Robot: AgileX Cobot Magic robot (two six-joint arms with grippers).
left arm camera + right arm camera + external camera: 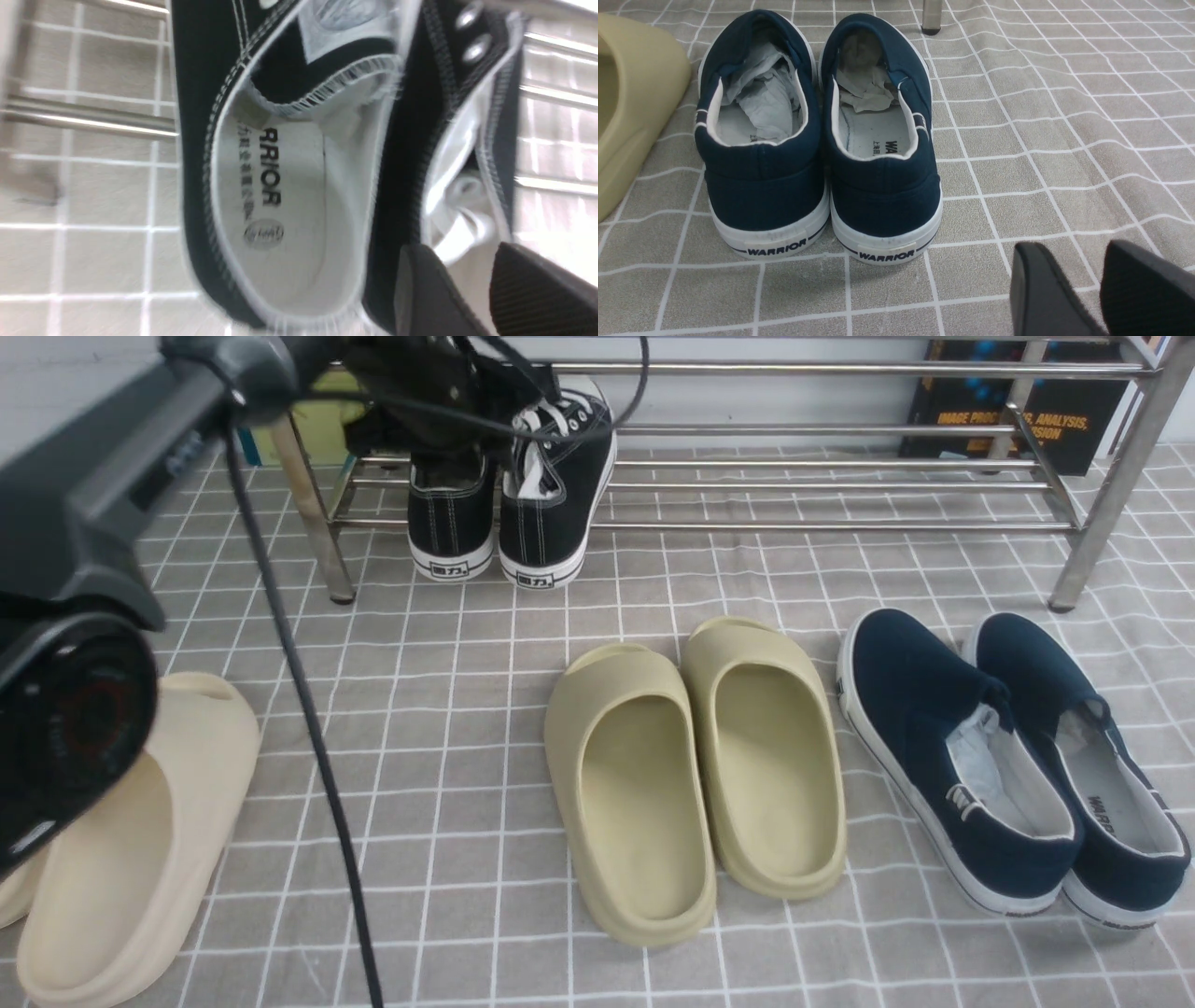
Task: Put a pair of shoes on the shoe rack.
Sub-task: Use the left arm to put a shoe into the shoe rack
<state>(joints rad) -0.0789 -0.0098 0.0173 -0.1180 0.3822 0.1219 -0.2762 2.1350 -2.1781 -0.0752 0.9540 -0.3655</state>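
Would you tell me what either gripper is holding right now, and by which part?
Nothing is visibly held. The left gripper is open over the black sneakers, which sit on the shoe rack; the right gripper is open and empty.

Black sneakers (551, 513) sit heels out on the shoe rack (840, 526), lowest bars, at its left end, left arm (93, 476) overhead.

Bright, even indoor light, diffuse from overhead; only thin soft shadows under the olive slides (775, 775). Glare streaks on the shoe rack (840, 485) tubes. Front view: left arm (84, 569) close up, out of focus. Left wrist view motion-blurred, black sneaker (280, 196) smeared, whites blown out. Right wrist view sharp, navy slip-ons (761, 186) crisp.
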